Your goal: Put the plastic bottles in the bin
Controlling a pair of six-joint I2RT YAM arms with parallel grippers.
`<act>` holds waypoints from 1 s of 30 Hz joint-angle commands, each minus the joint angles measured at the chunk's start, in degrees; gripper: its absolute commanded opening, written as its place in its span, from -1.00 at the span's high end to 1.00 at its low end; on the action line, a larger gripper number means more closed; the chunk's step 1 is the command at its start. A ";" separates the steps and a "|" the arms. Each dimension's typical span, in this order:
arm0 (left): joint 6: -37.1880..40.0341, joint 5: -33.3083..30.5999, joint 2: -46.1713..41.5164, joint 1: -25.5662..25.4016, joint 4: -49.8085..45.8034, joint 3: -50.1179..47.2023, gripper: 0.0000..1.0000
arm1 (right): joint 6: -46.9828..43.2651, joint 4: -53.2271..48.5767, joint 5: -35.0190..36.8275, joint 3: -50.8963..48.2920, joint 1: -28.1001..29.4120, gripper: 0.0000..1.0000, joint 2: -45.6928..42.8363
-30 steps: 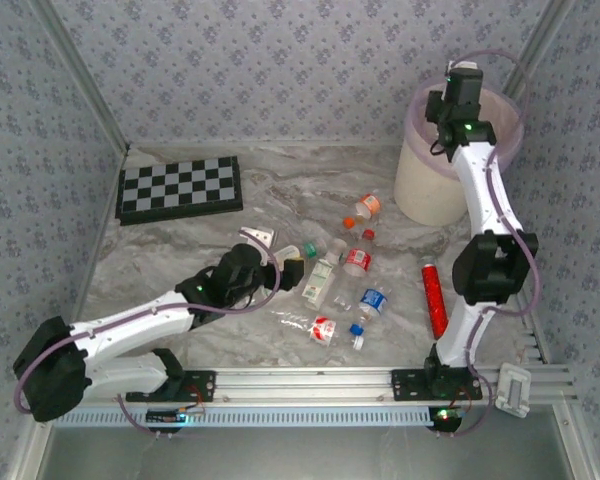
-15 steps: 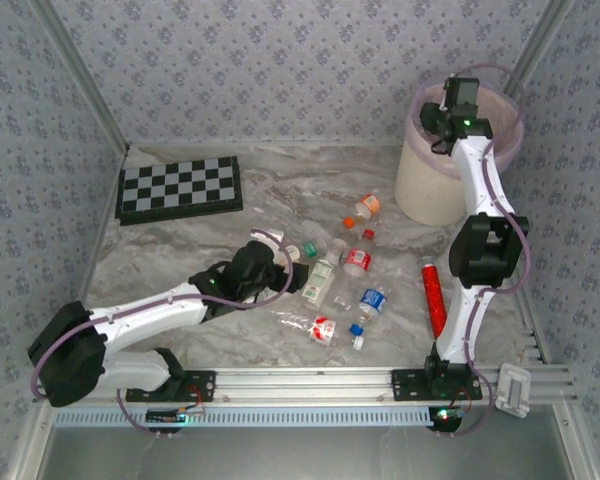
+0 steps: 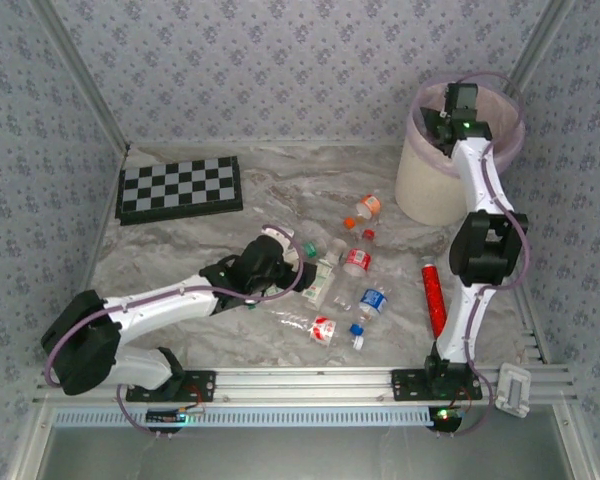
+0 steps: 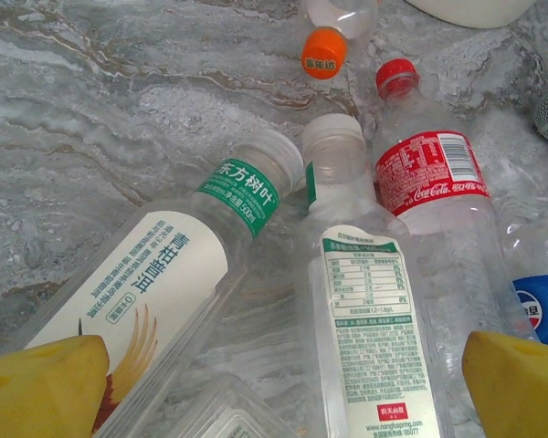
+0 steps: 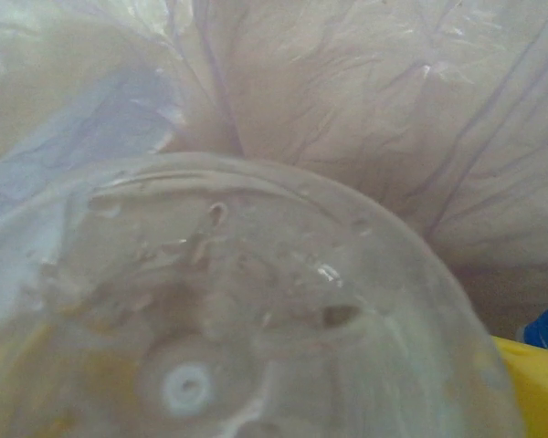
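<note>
— What could go wrong from here?

— Two things. My left end effector (image 4: 279, 388) is spread wide over the pile, and two bottles lie side by side between its fingers (image 4: 46, 388). The green-label bottle (image 4: 164, 274) is by the left finger and the white-label bottle (image 4: 370, 338) by the right, and they touch each other. If I close as I am, I judge I'd pinch both. Slick round plastic could squirt one out or send it rolling across the desk (image 4: 91, 109). The red-label bottle (image 4: 429, 173) just ahead could get nudged too.

— And the other arm?

— My right end effector (image 5: 256, 392) is wide open by a bottle (image 5: 228, 301), whose base is right up against the camera. The liner (image 5: 374, 109) of the bin (image 3: 420, 195) is just beyond it. I can't tell how deep inside I am. Falling off-centre, the bottle could snag the bag or drag it off the rim.

— Is the left one touching anything?

— It holds nothing, and I can't tell whether the fingertips brush the bottles. The loose bottles lie around and ahead of it, well apart from the bin.
</note>
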 commanded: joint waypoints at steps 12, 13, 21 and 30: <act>3.37 0.83 1.06 0.21 -2.93 4.42 -0.98 | -3.14 2.13 3.14 -11.38 -0.73 -1.00 -24.45; 4.35 0.87 1.85 0.33 -3.59 5.74 -0.98 | -2.49 3.88 2.12 -14.29 -0.62 -1.00 -27.00; 6.71 9.10 16.47 4.62 -13.00 25.42 -0.92 | 1.46 5.94 -12.65 -29.43 -0.89 -1.00 -40.94; 11.56 15.63 38.96 6.79 -20.47 52.21 -0.98 | 4.71 1.22 -21.72 -43.56 -1.94 -1.00 -52.94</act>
